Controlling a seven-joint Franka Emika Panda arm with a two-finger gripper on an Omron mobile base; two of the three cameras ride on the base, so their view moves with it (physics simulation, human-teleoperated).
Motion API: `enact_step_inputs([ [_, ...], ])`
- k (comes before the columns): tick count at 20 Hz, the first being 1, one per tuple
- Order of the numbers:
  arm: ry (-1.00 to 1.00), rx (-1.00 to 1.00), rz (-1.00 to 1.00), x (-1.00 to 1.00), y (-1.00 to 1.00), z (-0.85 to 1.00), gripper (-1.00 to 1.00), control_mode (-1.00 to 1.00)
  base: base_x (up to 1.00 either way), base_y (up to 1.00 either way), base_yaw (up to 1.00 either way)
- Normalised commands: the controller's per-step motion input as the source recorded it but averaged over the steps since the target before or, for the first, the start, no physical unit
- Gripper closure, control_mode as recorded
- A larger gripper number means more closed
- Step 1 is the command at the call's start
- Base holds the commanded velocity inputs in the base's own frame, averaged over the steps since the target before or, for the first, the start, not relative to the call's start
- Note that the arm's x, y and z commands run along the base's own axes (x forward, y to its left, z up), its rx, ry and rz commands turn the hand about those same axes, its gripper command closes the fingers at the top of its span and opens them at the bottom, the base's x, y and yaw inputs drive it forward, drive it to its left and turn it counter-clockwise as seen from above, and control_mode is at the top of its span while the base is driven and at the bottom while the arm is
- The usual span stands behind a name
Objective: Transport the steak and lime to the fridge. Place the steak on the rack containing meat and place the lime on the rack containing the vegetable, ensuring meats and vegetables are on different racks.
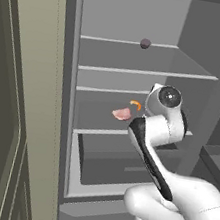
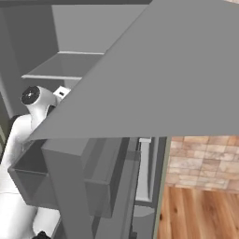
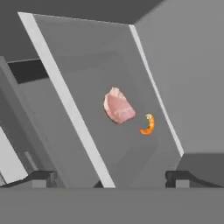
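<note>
We see an open grey fridge (image 1: 148, 17) with flat shelves edged in pale trim and a grey drawer (image 1: 119, 159) below them. On the lower shelf (image 1: 98, 129) lies the steak (image 1: 122, 114), a flat pink slab with redder patches, and just beside it, not touching, a small orange curved piece (image 1: 136, 105). On the shelf above (image 1: 138, 72), toward the back, sits a small dull grey-purple round thing (image 1: 145, 44). In the hand view we look along the gripper (image 3: 112, 177) onto that lower shelf, which appears tilted; the steak (image 3: 118, 106) lies near its middle with the orange piece (image 3: 148, 124) close by on the side toward the fridge wall. The two dark finger tips (image 3: 38, 176) stand far apart at the bottom corners, jaws wide, with nothing between them. In the left base view the white arm (image 1: 160, 125) reaches toward the lower shelf, in front of the drawer. In the right base view the fridge door (image 2: 177, 70) hides most of the interior.
</note>
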Motion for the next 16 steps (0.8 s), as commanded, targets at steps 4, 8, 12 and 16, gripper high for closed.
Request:
enact_step_inputs([
  [4, -0.02, 0.06, 0.00, -1.00, -0.25, 0.14, -1.00, -1.00, 0.00, 0.00, 0.00],
  [8, -0.08, 0.05, 0.00, -1.00, -0.10, 0.28, -1.00, -1.00, 0.00, 0.00, 0.00],
  [12, -0.01, 0.00, 0.00, -1.00, 0.00, 0.40, -1.00, -1.00, 0.00, 0.00, 0.00],
  [16, -0.09, -0.02, 0.00, -0.99, 0.00, 0.31, -1.00, -1.00, 0.00, 0.00, 0.00],
])
